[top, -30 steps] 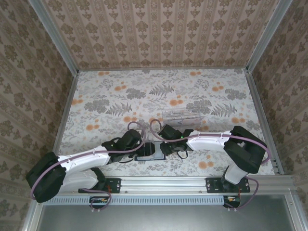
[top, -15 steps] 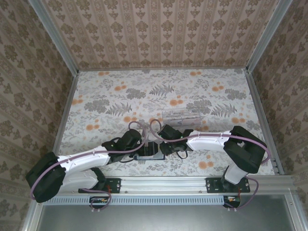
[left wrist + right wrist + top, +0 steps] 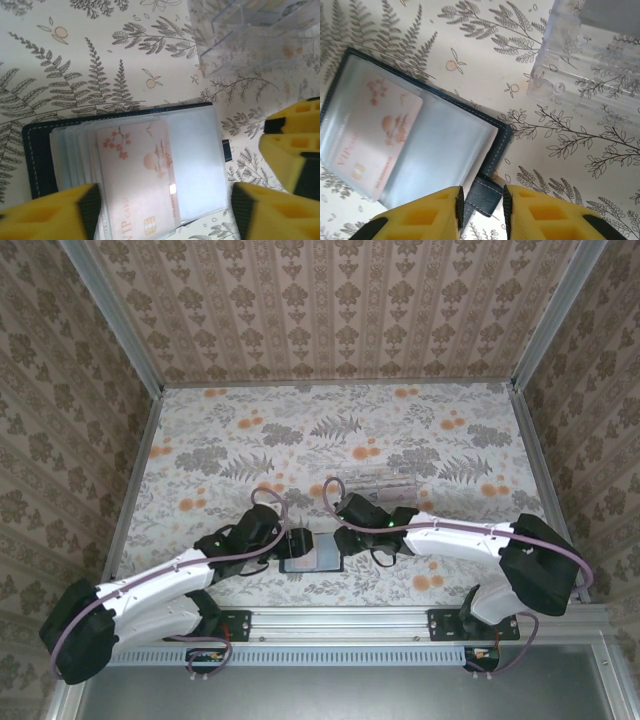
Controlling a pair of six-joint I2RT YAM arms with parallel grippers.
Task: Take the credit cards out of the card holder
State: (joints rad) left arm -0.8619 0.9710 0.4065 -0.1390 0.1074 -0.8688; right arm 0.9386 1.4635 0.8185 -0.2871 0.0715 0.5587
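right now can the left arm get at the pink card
Probably yes: the left gripper hangs open over the pink card, which lies topmost in the card holder; the right gripper only flanks the tab.

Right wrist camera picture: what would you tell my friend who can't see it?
An open dark blue card holder lies on a fern-patterned table, a pinkish credit card showing under its clear sleeve. Its tab sits between the yellow fingers of the right gripper at the bottom edge. A clear plastic tray stands at the upper right.
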